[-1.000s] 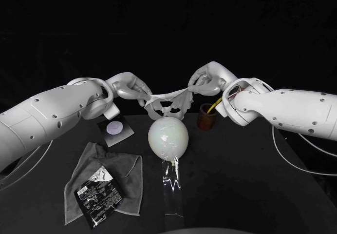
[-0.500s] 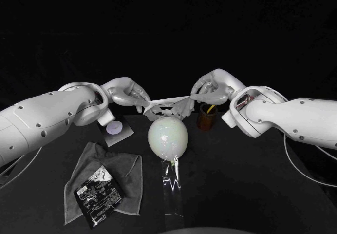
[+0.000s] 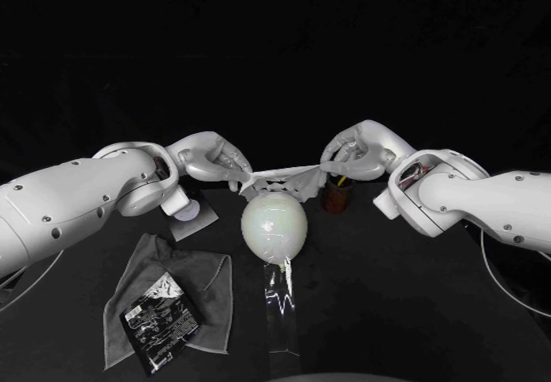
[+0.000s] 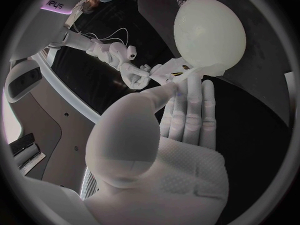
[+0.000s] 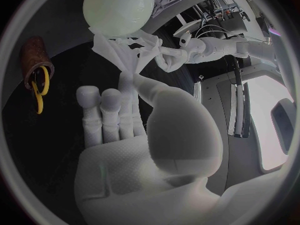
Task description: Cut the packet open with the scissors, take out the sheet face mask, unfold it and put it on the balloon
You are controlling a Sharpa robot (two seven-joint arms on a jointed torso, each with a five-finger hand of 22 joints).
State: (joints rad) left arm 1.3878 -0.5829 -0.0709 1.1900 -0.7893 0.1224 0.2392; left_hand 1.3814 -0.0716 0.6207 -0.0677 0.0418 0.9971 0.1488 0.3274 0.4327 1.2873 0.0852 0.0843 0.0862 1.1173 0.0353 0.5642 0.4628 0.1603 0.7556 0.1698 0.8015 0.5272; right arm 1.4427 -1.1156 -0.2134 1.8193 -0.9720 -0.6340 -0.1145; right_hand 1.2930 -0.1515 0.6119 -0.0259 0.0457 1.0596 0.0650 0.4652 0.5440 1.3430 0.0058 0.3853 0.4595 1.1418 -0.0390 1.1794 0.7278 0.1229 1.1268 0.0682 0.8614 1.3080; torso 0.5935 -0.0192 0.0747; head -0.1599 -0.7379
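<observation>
The left hand (image 3: 213, 159) and the right hand (image 3: 358, 151) each pinch one end of the sheet face mask (image 3: 281, 180), which hangs spread between them. A second ago the mask sagged in a loose, crumpled loop between the two hands. Now the hands have drawn further apart and come up a little, and the mask is pulled into a flatter, tauter band. Both hands have kept their pinch on it throughout, with the other fingers loosely extended beside the pinch.

The balloon (image 3: 273, 225) stands directly below the gap between the hands and has not moved. The mask's lower edge now sits right at the balloon's top, closer than before. Whether the two touch cannot be told.

The scissors (image 5: 39, 89) stand in a brown holder (image 3: 337, 196) just below the right hand, where they were earlier. On the counter (image 3: 390, 302), the cut packet (image 3: 161, 319) lies on a grey cloth (image 3: 205, 274), well below the left hand and nearer the robot. A clear film strip (image 3: 281, 314) lies below the balloon. None of these has shifted.
</observation>
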